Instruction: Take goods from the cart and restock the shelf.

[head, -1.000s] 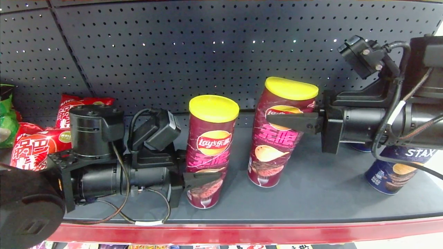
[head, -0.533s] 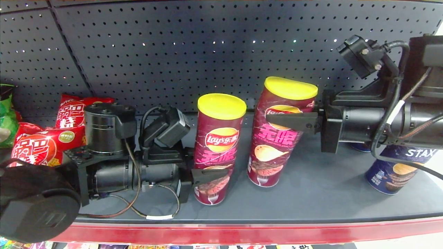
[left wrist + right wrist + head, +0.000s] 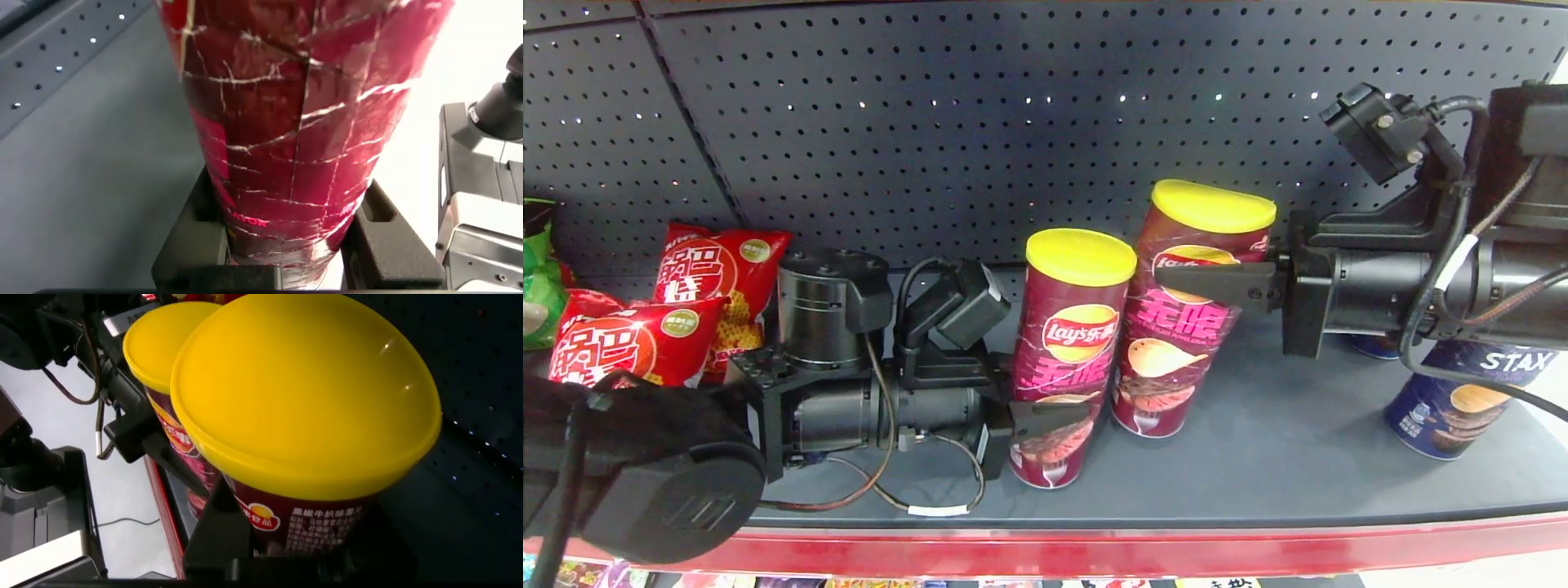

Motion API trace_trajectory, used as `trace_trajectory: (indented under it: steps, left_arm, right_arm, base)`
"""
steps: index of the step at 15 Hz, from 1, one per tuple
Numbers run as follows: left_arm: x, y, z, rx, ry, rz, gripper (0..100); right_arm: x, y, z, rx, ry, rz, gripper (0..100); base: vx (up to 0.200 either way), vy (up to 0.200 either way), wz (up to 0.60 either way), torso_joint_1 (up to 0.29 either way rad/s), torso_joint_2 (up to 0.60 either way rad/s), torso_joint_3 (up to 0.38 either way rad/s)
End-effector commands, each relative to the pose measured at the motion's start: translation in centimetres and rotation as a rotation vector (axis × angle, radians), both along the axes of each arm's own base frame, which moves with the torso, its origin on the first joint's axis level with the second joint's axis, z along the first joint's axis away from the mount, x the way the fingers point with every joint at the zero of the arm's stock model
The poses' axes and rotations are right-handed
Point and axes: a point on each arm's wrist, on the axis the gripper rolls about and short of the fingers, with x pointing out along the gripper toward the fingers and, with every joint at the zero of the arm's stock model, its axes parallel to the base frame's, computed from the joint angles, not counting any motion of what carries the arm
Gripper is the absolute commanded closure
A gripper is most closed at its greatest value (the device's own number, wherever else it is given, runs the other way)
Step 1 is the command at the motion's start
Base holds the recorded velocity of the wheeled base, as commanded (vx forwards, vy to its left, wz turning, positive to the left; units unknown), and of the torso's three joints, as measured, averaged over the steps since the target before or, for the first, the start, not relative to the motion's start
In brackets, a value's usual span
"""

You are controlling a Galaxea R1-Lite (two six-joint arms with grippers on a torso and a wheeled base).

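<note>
Two maroon chip cans with yellow lids stand on the grey shelf [image 3: 1258,465]. My left gripper [image 3: 1045,420] is shut low on the left chip can [image 3: 1072,351], which stands upright. In the left wrist view that left chip can [image 3: 294,122] sits between the black fingers [image 3: 192,245]. My right gripper [image 3: 1217,282] is shut near the top of the right chip can [image 3: 1176,367], which tilts slightly with its base on the shelf. The two cans touch side by side. In the right wrist view the right can's lid [image 3: 302,392] lies close, with the left can's lid [image 3: 159,343] behind it.
Red snack bags [image 3: 686,302] and a green bag [image 3: 535,278] lie at the shelf's left. Blue chip cans [image 3: 1462,400] stand at the right under my right arm. A perforated back panel [image 3: 1013,122] closes the rear. The red shelf lip [image 3: 1094,551] runs along the front.
My left gripper has carried its can to the right along the shelf until it stands against the right can. The right gripper and its can have hardly moved.
</note>
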Motion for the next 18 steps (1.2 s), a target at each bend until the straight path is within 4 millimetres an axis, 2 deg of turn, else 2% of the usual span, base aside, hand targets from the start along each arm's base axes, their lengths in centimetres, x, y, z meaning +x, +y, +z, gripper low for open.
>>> trace_trajectory:
  steps: [1,17,18]
  left_arm:
    - [0.2,-0.1,-0.6,0.011,0.015,0.0,100]
    - [-1.0,1.4,-3.2,0.063,0.109,0.025,100]
    - [-1.1,1.4,-3.3,0.066,0.113,0.025,0]
  right_arm:
    - [0.1,-0.1,-0.1,-0.001,0.001,-0.004,100]
    - [0.1,-0.1,-0.4,-0.006,0.012,-0.003,100]
    - [0.1,-0.1,-0.4,-0.006,0.01,-0.003,100]
  base:
    - [0.0,0.0,0.0,0.0,0.0,0.0]
    - [0.0,0.0,0.0,0.0,0.0,0.0]
    - [0.0,0.0,0.0,0.0,0.0,0.0]
